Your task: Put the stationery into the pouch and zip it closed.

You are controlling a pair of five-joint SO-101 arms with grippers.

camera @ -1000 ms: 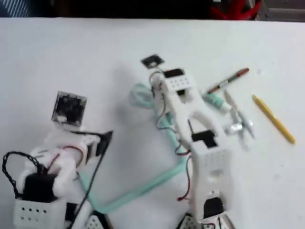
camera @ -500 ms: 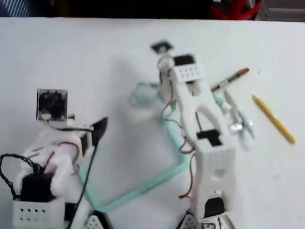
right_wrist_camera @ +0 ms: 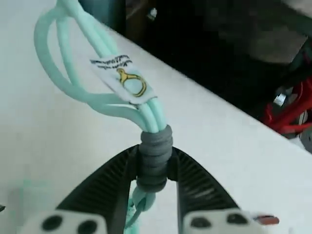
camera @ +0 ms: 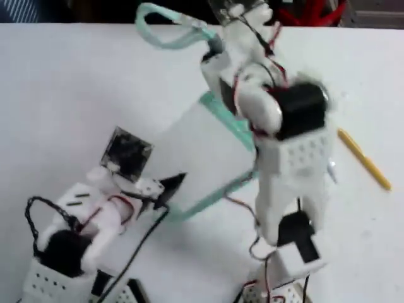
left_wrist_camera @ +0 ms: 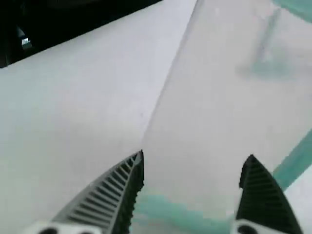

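Pouch (camera: 202, 151), one: flat, translucent white walls, mint-green piping (left_wrist_camera: 170, 212) round the edge, and a looped mint cord (right_wrist_camera: 73, 58) at the zip end. We found the far end hanging from the right gripper (right_wrist_camera: 155, 158). Its fingers were clamped together on the grey collar (right_wrist_camera: 155, 139) that gathers the cord, with the loop and its small printed tag (right_wrist_camera: 122, 78) standing out beyond the fingertips. The near end sloped down toward the table (camera: 76, 82), its piped edge running between the fingers of the left gripper (left_wrist_camera: 195, 161). Those fingers stood wide apart, one to each side of the sheet, and we could not tell whether either touched it

Handling, as we judged it: light, limp and thin-walled. It sagged into a slope under its own weight, so it would fold or swing rather than keep a shape. The walls looked smooth and likely to slip between the pads. The piping appeared the firmest part and the better place for a pinch. The grey collar gave a sure hold for pulling, but a tug there would drag the whole pouch unless the other end was pinned. We judged the piped edge between the left fingers the place to close on

Stationery: yellow pen (camera: 363, 158), one, lying on the table well apart from both sets of fingers, not yet in the pouch
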